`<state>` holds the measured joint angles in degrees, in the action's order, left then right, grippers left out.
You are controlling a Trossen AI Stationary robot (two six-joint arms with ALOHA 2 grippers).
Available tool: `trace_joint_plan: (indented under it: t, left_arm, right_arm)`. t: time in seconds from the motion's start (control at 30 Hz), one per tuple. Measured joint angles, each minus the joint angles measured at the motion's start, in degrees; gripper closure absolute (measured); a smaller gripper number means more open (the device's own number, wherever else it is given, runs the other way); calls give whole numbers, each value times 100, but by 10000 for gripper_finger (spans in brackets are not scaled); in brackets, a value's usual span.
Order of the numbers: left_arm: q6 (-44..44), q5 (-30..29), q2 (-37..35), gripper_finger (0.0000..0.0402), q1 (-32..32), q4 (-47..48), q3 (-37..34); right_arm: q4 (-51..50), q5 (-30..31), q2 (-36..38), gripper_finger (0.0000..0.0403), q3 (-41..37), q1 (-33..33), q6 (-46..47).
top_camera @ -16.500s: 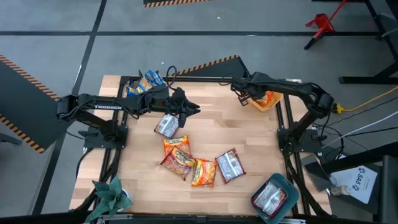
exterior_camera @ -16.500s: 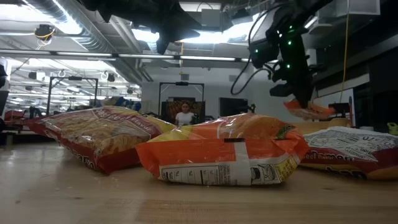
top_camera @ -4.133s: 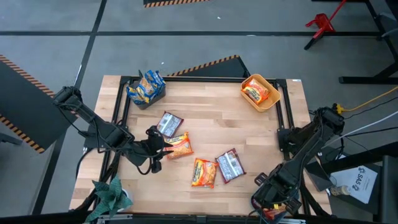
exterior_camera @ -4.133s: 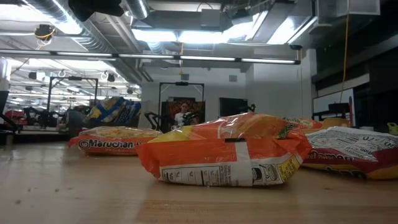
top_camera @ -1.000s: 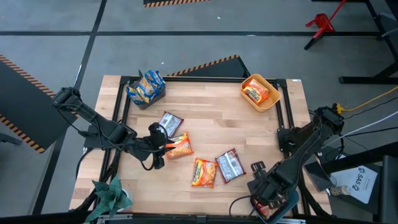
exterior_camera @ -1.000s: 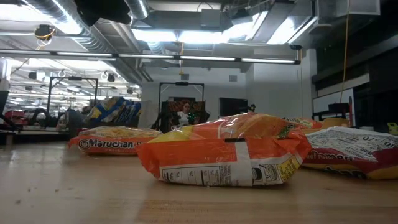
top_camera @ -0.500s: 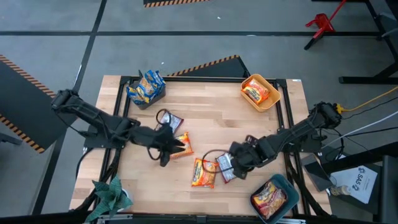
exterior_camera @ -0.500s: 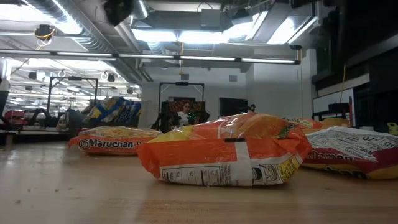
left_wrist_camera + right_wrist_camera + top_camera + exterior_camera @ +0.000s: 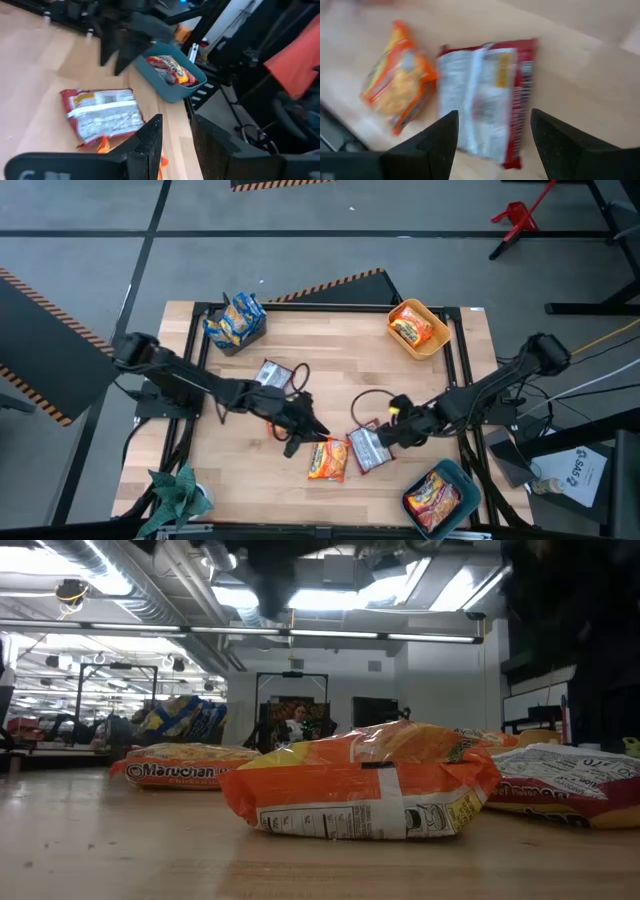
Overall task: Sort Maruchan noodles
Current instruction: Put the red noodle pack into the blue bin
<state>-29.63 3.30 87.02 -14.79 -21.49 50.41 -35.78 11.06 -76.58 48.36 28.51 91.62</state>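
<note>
High view: grey (image 9: 232, 318), yellow (image 9: 418, 328) and teal bins (image 9: 440, 495) hold packets; four crinkly ramen packets (image 9: 367, 448) remain on the wooden worktop (image 9: 340, 380). Left gripper (image 9: 305, 432) and right gripper (image 9: 385, 432) both open, empty.

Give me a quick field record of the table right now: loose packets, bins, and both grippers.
loose packets: silver-and-red packet, orange packet, another silver packet, one more orange packet seen in low view
grey bin: blue packets
yellow bin: orange packets
teal bin: red-and-orange packet
left gripper: open, above orange packet
right gripper: open, over silver-and-red packet
</note>
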Motion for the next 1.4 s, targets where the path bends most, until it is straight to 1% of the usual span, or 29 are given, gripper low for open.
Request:
trace_joint_plan:
  t: [0.03,0.1,0.23,0.33,0.43,0.53,0.67,0.77,0.83,1.03,1.23,1.4]
  left_arm:
    - [-7,109,186,302,45,-281,2]
    - [-24,296,527,302,112,-551,1]
    - [-179,557,1172,302,226,-1171,-4]
    - [-275,591,1544,302,286,-1392,50]
    - [-208,481,1891,302,298,-1361,275]
    - [16,442,2256,302,338,-1048,729]
    - [365,476,2674,302,413,-258,1416]
    - [590,479,2893,302,477,234,1752]
    - [645,487,2993,302,515,405,1821]
    - [682,502,3189,302,572,420,1849]
    - [689,339,3275,302,594,679,1841]
    - [728,281,3373,302,628,679,1840]
  right_arm:
    - [79,10,106,171,-196,-1,176]
    - [374,-13,220,171,-527,-5,358]
    - [1001,-243,236,171,-959,-4,437]
    - [1350,-222,239,171,-1145,-4,501]
    - [1324,-60,239,171,-1247,-4,611]
    - [1351,50,239,171,-1297,-4,722]
    - [1469,98,239,171,-1298,-4,718]
    - [1526,148,214,171,-1298,-4,716]
    - [1482,189,197,171,-1298,-4,714]
    - [1581,338,15,171,-1296,-4,694]
    - [1769,222,-322,171,-1299,2,692]
    - [2179,175,-502,171,-1298,2,598]
